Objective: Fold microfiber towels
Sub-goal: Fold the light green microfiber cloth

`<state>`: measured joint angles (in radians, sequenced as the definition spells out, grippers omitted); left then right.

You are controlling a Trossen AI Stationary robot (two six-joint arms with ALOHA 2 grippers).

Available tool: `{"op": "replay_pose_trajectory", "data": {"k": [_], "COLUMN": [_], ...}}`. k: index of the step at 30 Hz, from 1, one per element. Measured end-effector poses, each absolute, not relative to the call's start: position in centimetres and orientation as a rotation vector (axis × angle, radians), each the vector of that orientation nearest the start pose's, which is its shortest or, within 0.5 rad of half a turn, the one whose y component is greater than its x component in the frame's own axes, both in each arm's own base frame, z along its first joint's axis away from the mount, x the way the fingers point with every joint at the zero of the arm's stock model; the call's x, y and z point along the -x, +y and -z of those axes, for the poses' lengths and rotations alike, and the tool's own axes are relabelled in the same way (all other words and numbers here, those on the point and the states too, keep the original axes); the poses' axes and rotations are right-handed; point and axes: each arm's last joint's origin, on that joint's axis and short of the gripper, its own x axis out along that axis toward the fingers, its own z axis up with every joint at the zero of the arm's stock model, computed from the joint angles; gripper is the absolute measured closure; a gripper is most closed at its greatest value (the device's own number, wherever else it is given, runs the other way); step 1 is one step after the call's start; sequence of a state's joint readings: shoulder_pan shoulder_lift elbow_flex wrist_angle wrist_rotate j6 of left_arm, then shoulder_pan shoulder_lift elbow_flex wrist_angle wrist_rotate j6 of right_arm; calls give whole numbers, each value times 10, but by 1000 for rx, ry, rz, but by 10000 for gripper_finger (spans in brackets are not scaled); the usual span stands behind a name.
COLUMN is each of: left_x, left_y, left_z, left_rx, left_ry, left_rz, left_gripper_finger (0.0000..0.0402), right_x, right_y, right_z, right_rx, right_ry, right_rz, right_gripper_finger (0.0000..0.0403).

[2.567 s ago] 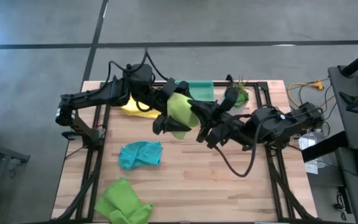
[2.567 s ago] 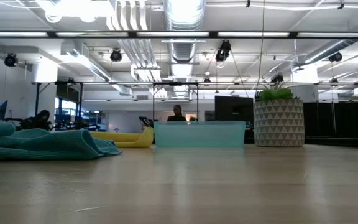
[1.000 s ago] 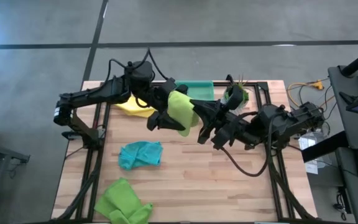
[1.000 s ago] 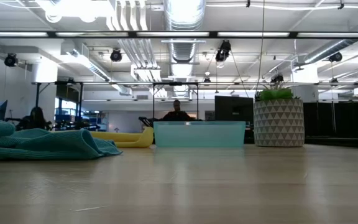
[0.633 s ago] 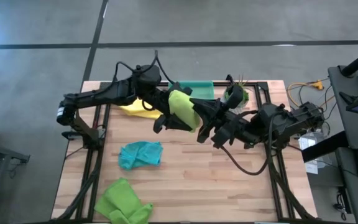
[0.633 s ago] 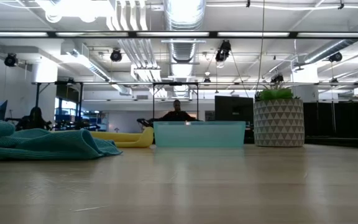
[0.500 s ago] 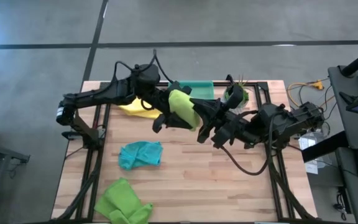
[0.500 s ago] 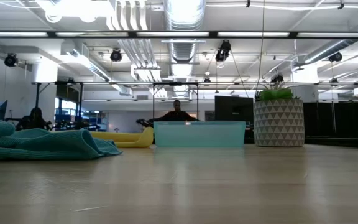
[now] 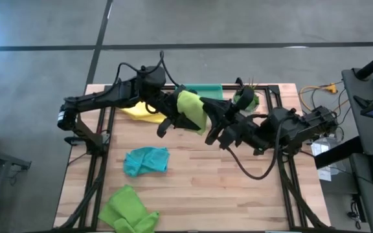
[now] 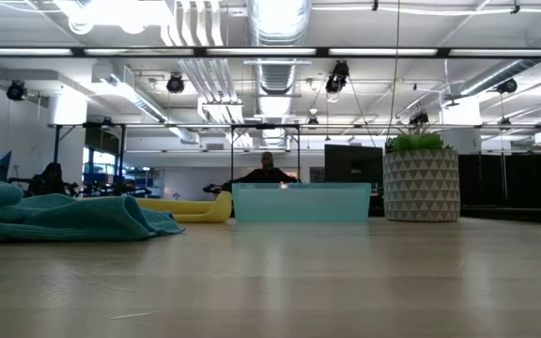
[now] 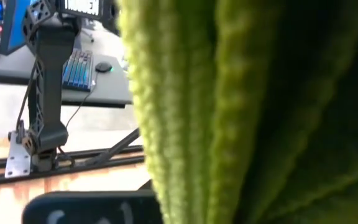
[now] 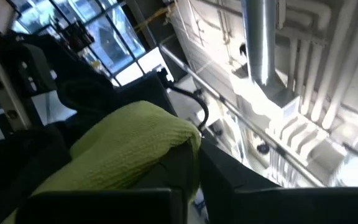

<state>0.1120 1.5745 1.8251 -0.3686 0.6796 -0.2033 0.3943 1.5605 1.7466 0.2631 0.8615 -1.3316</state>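
Both pincers clenched on lime green towel (image 9: 190,109), held aloft mid-table: left gripper (image 9: 181,120), right gripper (image 9: 207,124). I noted nubby, ribbed weave, soft folds.

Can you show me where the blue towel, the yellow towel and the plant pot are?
blue towel (image 9: 146,160): high view, middle of the crumpled cloth.
yellow towel (image 9: 141,111): high view, the part showing beside the left arm.
plant pot (image 10: 421,186): low view, the patterned front wall.

Both arms raised mid-table — left gripper (image 9: 185,120), right gripper (image 9: 207,120) closed, nearly touching.
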Motion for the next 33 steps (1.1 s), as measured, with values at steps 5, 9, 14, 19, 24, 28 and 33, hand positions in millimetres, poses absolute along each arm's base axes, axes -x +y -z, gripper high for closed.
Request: {"op": "replay_pose_trajectory", "data": {"k": [5,9,14,19,24,28,33], "left_x": [-332,-330,-330,-331,-331,-331,-330], "left_y": [19,19,21,22,23,24,24], "left_z": [-474,-478,-477,-475,-475,-475,-474], "left_rx": [252,246,245,250,244,243,247], "left_ry": [189,174,174,188,187,187,197], "left_rz": [544,540,492,456,442,435,435], "left_gripper_finger": [388,387,387,387,387,387,389], "right_x": [-303,-287,-262,-245,-243,-242,-238], "right_y": [102,101,93,86,86,86,89], "right_z": [-518,-533,-541,-539,-539,-541,-537], "right_rx": [915,720,434,170,192,281,339], "right_ry": [11,-72,-93,-83,-78,-55,6], "right_rz": [675,671,587,507,504,516,477], "right_gripper_finger": [342,309,257,205,169,157,156]}}
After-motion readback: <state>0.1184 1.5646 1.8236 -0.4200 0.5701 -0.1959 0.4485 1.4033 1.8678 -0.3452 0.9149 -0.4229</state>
